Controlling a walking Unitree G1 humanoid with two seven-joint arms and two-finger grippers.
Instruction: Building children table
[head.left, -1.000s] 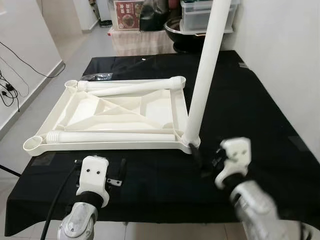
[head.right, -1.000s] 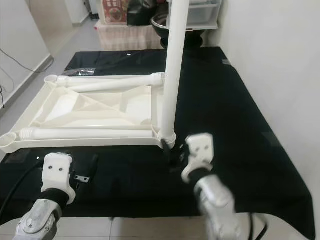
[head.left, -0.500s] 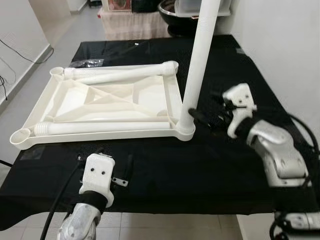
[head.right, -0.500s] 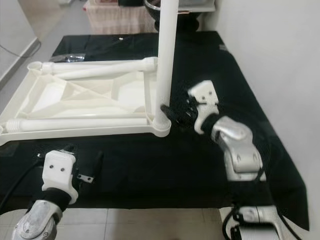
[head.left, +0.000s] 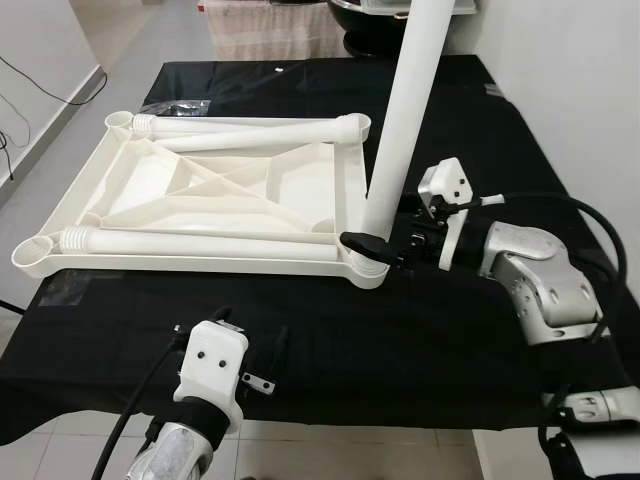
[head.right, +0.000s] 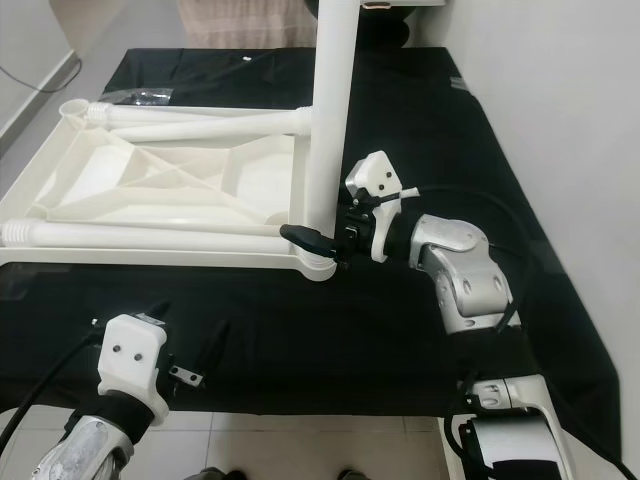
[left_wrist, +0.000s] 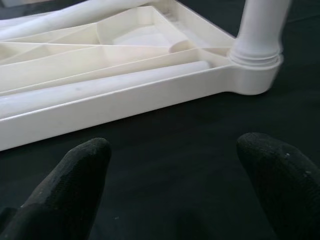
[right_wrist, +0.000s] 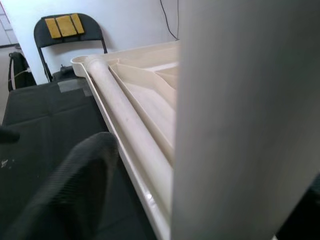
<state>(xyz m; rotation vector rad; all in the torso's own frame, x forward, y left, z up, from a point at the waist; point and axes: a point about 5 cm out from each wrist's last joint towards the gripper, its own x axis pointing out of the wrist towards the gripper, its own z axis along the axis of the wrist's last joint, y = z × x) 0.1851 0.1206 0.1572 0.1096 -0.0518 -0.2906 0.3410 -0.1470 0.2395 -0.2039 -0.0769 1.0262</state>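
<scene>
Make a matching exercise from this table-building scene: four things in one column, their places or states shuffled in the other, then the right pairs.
Things:
1. upright leg
2. right gripper
3. left gripper
4. lying legs

States:
A. hovering over the black cloth, near edge
B. standing in the tabletop's corner socket
C. resting flat inside the upturned tabletop
D. fingers either side of the upright leg's base

Pairs: 1-B, 2-D, 3-A, 4-C
</scene>
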